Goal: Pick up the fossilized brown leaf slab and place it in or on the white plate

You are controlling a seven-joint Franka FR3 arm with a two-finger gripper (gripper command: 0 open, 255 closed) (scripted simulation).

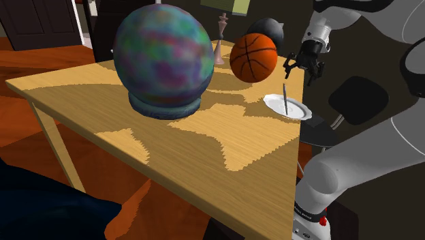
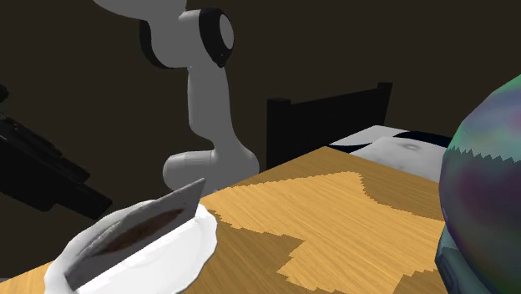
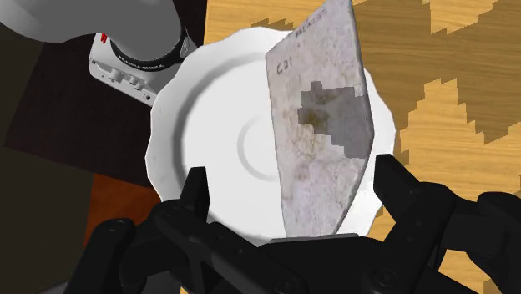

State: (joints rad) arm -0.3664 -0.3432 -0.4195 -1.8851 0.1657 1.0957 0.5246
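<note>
Between the fingers (image 3: 197, 196) of the gripper (image 3: 293, 171), which stand spread apart, the wrist view shows the grey leaf slab (image 3: 321, 125) with its brown patch. Neither finger clasps it. The shoulder view places the gripper above the leaf slab with a gap between them, so the leaf slab is judged released.

Position of the leaf slab: inside the white plate (image 3: 209, 125), standing steeply on one edge rather than lying flat. In the second exterior view it leans tilted across the plate.

Hazard 1, tipping. A thin piece on its edge has little support. It may fall flat into the plate, which is acceptable, or pivot over the rim, which is not.

Hazard 2, contact on retreat. One finger is just beside the slab's edge in the wrist view. Sideways or rotating motion could clip and topple it. A straight lift is advisable.

Hazard 3, loss off the table (image 3: 451, 100). The plate sits at the table edge nearest the arm, so a fall that way could reach the floor.

Beyond the plate are a basketball (image 1: 253, 58) and, farther, a large mottled sphere (image 1: 163, 58). Both are apart from the slab and pose little risk.
</note>
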